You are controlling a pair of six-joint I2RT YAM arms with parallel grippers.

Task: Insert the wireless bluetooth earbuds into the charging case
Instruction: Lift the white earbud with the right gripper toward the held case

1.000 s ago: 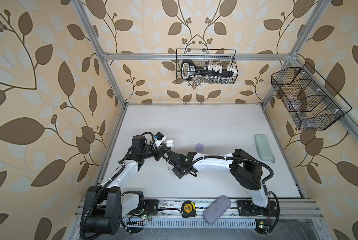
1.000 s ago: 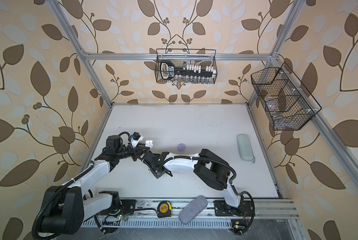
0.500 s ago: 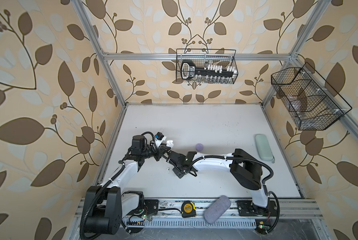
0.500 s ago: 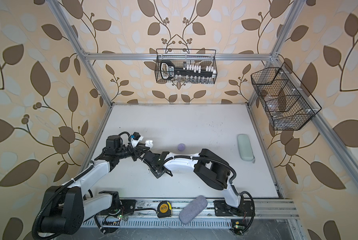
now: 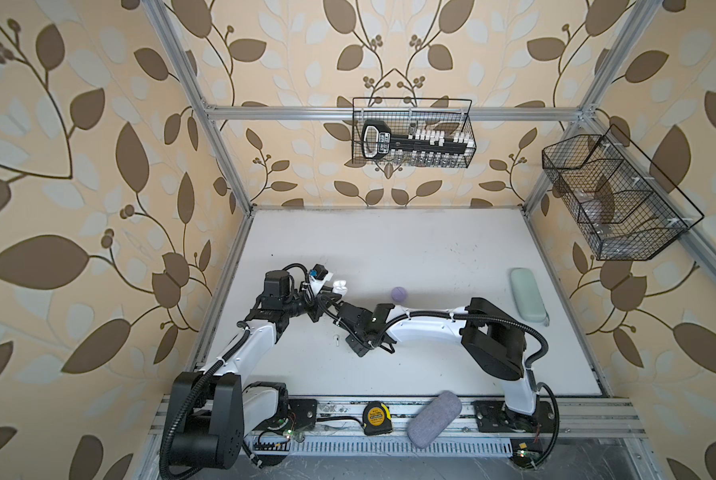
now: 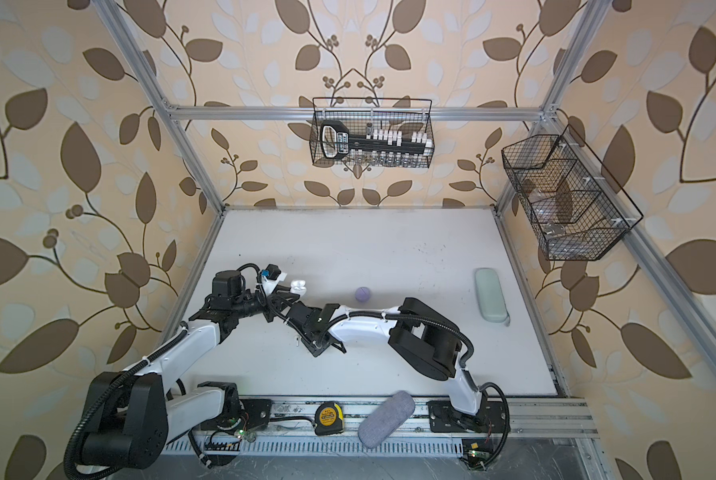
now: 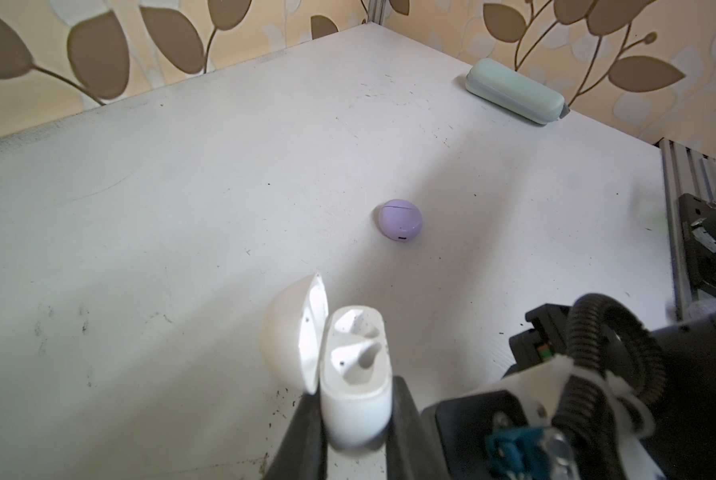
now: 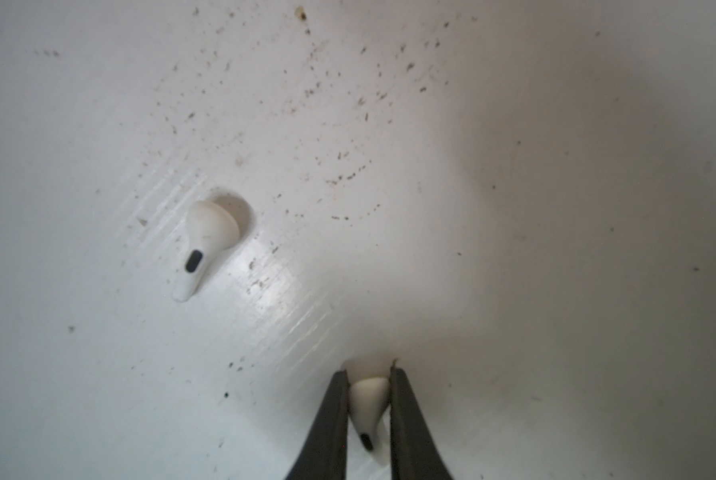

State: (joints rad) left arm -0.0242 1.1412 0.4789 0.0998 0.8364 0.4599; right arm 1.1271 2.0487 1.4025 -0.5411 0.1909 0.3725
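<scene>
My left gripper is shut on a white charging case, which it holds off the table with the lid swung open. In both top views the case shows at the left. My right gripper points down at the table, its jaws closed on a white earbud by its sides. Another white earbud lies loose on the table beside it and also shows in both top views. A closed lavender case rests mid-table.
A mint green glasses case lies near the right edge. On the front rail are a grey pouch and a yellow tape measure. Wire baskets hang on the back and right walls.
My right gripper's jaws have drawn in around the white earbud. Both arms stay about where they were.
</scene>
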